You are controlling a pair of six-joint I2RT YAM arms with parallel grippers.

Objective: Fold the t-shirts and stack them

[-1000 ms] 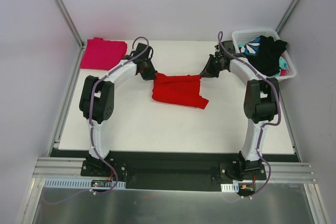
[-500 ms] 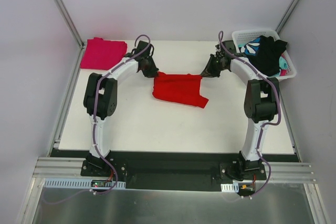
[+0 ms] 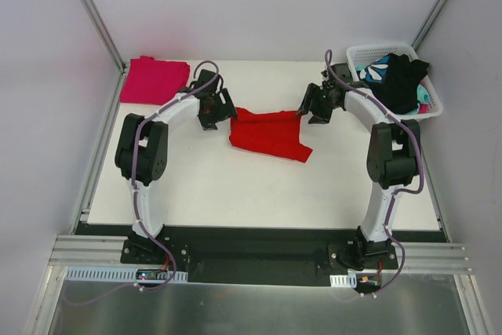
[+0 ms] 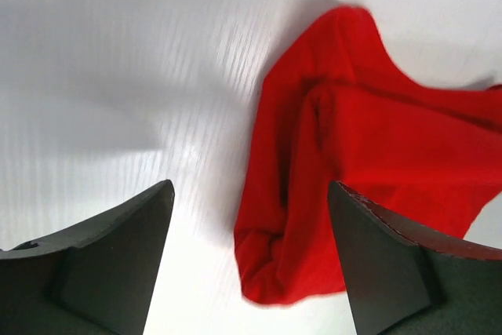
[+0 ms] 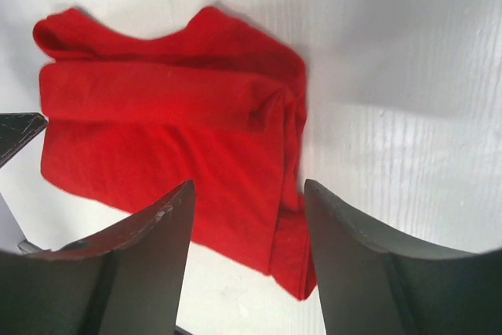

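- Table (image 3: pixel 235 186): white and flat, with pale walls (image 3: pixel 259 5) on three sides and a metal rail (image 3: pixel 259 250) at the near edge
- Basket (image 3: pixel 358 54): white, at the far right corner; holds a black garment (image 3: pixel 404 80) and a teal-and-white garment (image 3: pixel 379 68)
- Pink shirt (image 3: pixel 153 80): folded, at the far left corner, well apart from both arms
- Red shirt (image 3: pixel 267 135): lies at table centre between the grippers, partly folded, with uneven edges
- The basket garments overlap, so their shapes cannot be made out
- The left wrist view cuts off the red shirt at its right edge
- Left gripper (image 4: pixel 249 183): jaws wide apart, holding nothing, at the red shirt's left end
- Right gripper (image 5: pixel 248 181): jaws wide apart, holding nothing, at the red shirt's right end
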